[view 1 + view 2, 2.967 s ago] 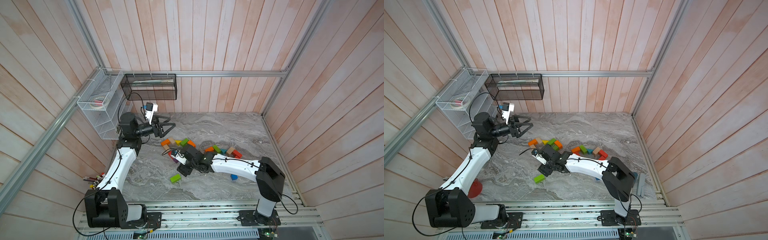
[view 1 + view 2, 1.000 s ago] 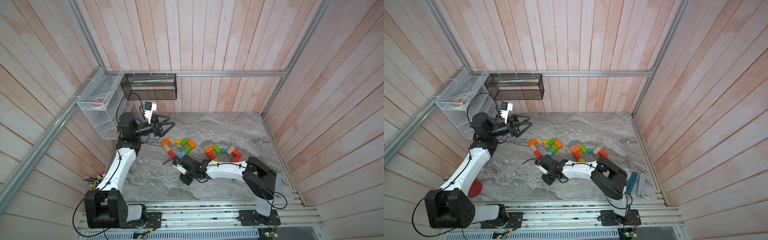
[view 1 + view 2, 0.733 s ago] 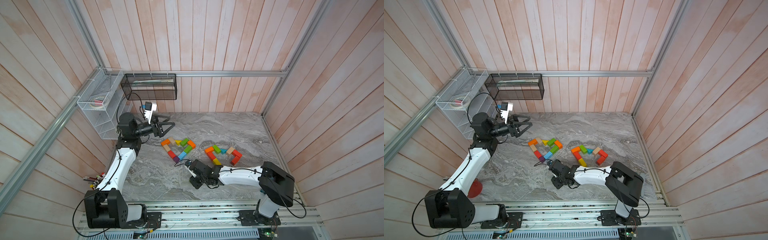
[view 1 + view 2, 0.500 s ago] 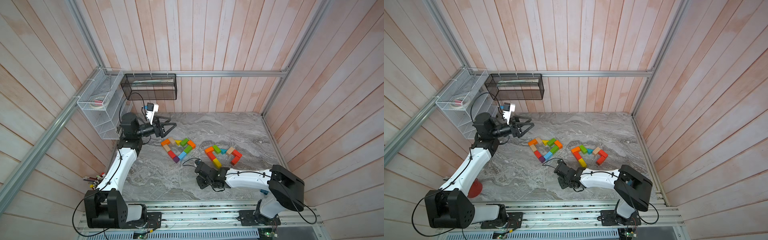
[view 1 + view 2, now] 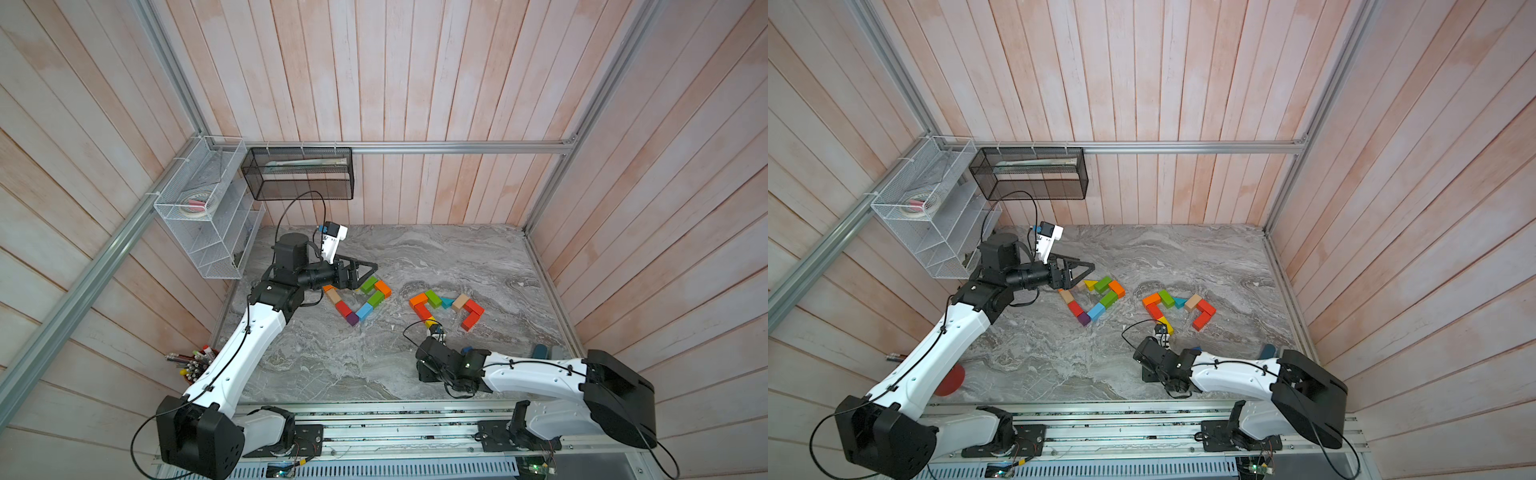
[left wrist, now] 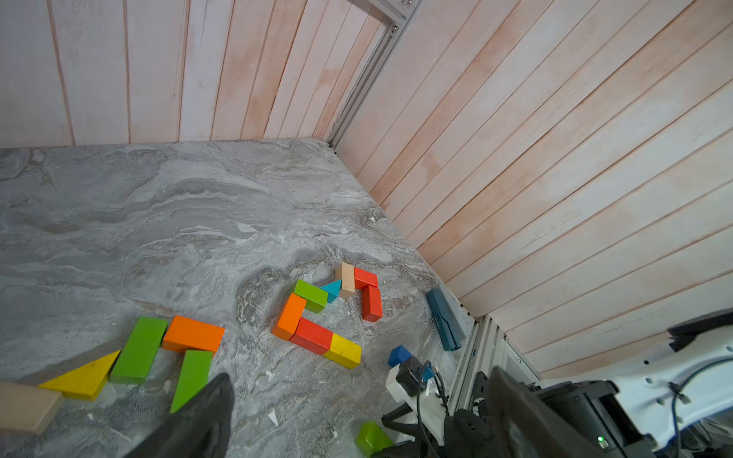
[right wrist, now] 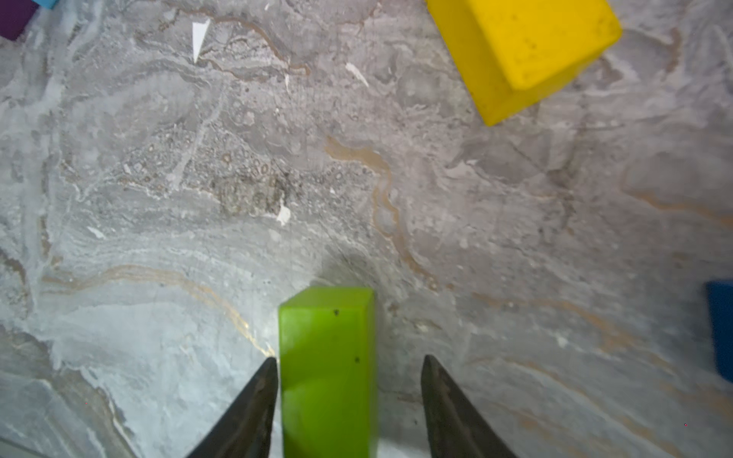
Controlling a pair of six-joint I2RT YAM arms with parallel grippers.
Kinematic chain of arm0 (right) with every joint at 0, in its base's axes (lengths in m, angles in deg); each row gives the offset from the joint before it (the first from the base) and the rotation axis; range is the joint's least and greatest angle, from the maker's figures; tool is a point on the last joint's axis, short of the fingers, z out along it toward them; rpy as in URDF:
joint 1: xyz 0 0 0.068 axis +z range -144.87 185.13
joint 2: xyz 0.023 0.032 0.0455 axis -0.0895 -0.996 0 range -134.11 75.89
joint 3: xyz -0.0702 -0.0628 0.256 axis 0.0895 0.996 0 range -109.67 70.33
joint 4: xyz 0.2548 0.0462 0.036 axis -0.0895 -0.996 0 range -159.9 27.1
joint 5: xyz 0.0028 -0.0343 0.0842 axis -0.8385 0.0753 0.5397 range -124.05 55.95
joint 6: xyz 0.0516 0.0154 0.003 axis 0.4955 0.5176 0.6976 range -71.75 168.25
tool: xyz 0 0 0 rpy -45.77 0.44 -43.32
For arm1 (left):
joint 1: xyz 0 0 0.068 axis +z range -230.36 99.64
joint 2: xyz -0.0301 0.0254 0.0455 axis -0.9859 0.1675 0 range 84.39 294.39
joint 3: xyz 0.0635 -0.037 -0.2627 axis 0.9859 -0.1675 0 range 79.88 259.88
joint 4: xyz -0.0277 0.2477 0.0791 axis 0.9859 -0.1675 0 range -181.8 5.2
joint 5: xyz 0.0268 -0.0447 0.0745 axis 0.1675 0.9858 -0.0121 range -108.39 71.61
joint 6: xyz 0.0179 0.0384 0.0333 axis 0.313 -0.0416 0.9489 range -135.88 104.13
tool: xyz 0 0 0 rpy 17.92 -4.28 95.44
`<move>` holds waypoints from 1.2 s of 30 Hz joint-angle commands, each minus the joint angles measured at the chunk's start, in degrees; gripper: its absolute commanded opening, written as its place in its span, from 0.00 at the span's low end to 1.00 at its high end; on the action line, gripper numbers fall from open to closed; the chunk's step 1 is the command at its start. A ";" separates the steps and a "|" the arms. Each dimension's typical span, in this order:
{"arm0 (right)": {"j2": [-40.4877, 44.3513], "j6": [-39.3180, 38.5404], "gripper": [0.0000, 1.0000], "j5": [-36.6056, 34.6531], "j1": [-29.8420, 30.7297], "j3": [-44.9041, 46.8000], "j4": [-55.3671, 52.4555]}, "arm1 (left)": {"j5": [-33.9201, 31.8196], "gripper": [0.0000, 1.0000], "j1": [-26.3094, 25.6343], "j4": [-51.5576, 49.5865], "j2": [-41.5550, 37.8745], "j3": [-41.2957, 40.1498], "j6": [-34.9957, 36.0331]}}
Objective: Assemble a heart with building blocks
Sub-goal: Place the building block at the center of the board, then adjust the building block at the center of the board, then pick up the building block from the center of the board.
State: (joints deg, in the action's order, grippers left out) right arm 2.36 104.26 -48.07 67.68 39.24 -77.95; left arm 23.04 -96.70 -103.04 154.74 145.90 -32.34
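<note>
Building blocks (image 5: 432,298) lie in two groups across the middle of the worktop (image 5: 332,365): a closed loop (image 5: 358,300) toward the left edge and an open outline (image 5: 446,307) toward the right edge, its lower tip missing between the yellow block (image 5: 430,322) and the lower red brick (image 5: 469,321). The piece I am working is the green block (image 7: 326,329), lying flat near the front edge, right of the middle, apart from the yellow block; in both top views my arm hides it. My right gripper (image 7: 349,358) straddles it with the jaws parted: one finger touches a long side, the other stands clear, so nothing is clamped. My left gripper (image 6: 359,380) hangs spread wide and empty at the back end of the closed loop. I judge the green block belongs in that missing tip, so I want a clean grasp: shift the wrist sideways until the block sits centred, then close squarely on the long faces so it does not twist. I would lift just clear of the surface, carry it toward the back, and turn it to continue the yellow block's slant toward the red brick. The risks I see are clipping the yellow block on approach and brushing the blue cube (image 7: 720,329) near the gripper's right-edge side; a slow, low set-down should keep the outline intact.
</note>
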 commanded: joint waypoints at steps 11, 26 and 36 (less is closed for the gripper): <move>2.89 -4.93 0.61 11.40 1.97 4.05 15.15 | -18.78 1.00 -9.07 -15.67 -9.44 -7.58 -0.43; 25.27 -13.29 0.62 7.82 2.76 3.43 -0.03 | -21.77 0.89 -23.21 -11.99 -7.59 -17.33 4.87; 49.83 -12.51 0.73 4.91 2.83 -4.26 -19.14 | -26.05 0.86 -30.90 -6.68 1.94 -17.43 6.81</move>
State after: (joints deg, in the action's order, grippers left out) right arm 48.76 92.02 -41.01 70.26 37.88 -88.14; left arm -0.94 -126.05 -112.46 154.50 128.13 -27.19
